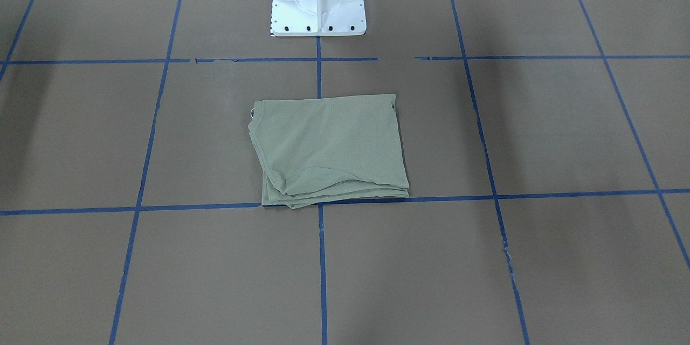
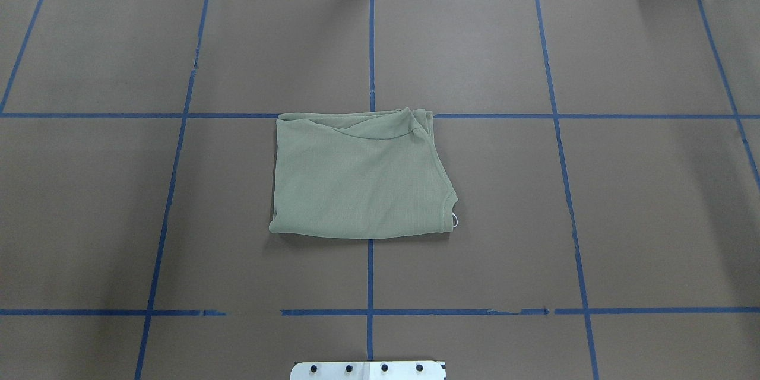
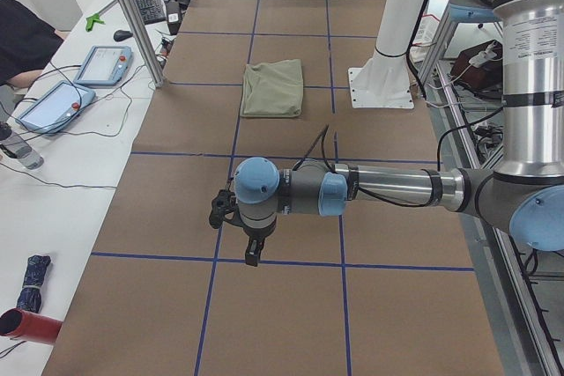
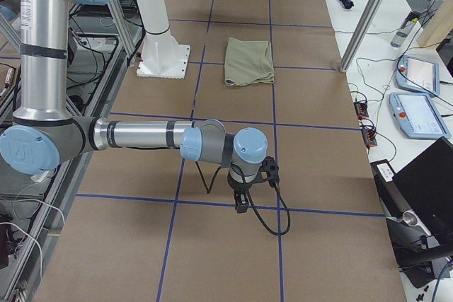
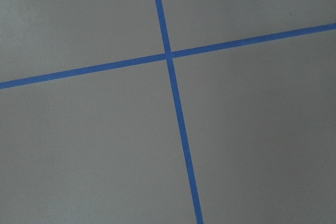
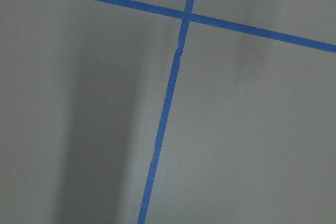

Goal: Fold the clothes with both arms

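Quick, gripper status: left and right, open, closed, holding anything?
Left gripper: cannot tell open or closed, holding nothing; it is well away from the shirt.
Right gripper: cannot tell either, holding nothing; also away from the shirt.

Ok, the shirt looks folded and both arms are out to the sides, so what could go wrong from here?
1. The shirt has loose, staggered layers along its far edge; a pinch there might lift only the top one and open the fold.
2. A small white loop sticks out at one corner and could snag during a regrasp.
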`<state>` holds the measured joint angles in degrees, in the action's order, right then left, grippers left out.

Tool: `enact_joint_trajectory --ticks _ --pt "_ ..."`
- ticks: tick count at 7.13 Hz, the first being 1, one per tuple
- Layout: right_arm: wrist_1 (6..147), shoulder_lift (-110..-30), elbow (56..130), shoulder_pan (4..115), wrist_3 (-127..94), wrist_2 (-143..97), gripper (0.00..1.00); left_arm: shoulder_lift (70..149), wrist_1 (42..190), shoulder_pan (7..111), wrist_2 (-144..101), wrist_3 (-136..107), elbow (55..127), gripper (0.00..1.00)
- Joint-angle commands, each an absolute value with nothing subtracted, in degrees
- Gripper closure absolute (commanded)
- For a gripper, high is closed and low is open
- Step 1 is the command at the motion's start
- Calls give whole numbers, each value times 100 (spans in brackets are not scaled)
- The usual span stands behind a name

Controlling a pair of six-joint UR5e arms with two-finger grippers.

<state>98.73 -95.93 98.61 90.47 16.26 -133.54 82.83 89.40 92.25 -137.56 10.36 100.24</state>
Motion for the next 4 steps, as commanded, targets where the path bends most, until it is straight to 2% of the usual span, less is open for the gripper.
enact_joint_trajectory --ticks 1,4 --pt "9870 -9589 9861 9044 1626 -13351 0 8244 8947 9220 -13746 1046 10116 0" --pt "9870 -9598 9861 9044 1643 -13351 0 8244 8947 9211 -13755 1046 10169 0"
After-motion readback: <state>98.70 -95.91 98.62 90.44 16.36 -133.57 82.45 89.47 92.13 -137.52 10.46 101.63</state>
